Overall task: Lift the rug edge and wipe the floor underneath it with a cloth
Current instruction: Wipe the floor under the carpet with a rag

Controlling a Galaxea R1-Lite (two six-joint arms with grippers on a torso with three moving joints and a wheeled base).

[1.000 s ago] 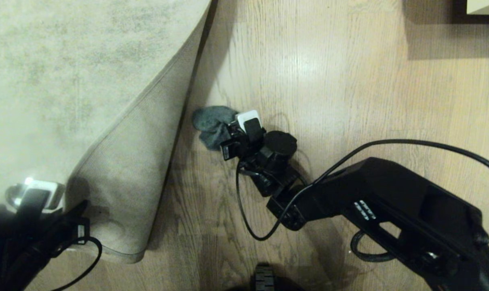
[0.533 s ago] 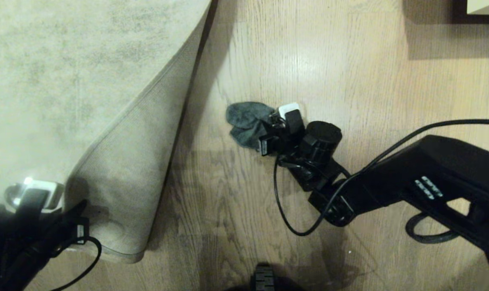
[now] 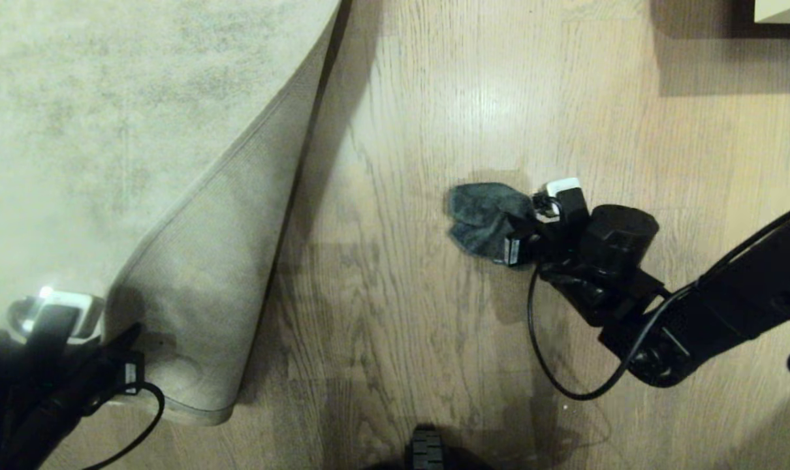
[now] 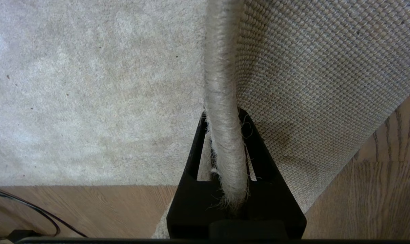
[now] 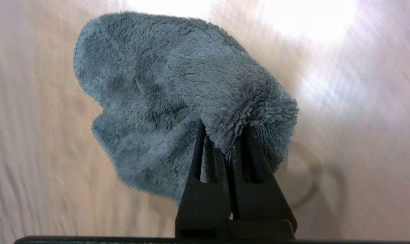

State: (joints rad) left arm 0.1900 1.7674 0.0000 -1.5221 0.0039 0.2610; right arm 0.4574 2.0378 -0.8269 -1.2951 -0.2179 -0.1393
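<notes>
With the left gripper (image 4: 225, 149) clamped on the lifted rug (image 3: 192, 261) edge, the right gripper (image 3: 529, 225), closed on the cloth (image 3: 483, 219), should press it flat along the floor (image 3: 395, 313) exposed beside the rug's edge.

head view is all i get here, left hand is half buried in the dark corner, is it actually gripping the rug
Observer: Yes. In the left wrist view the left hand is clamped on the bound edge of the rug, with the edge standing up between its fingers.
Operator: can you see the backing from there
Observer: Yes, the woven backing faces that camera beside the edge, with floor showing past it.
Operator: and the cloth, pinched properly or just dangling
Observer: The right wrist view shows the right hand shut on a fold of the cloth, with most of the cloth bunched beyond the fingertips.
</notes>
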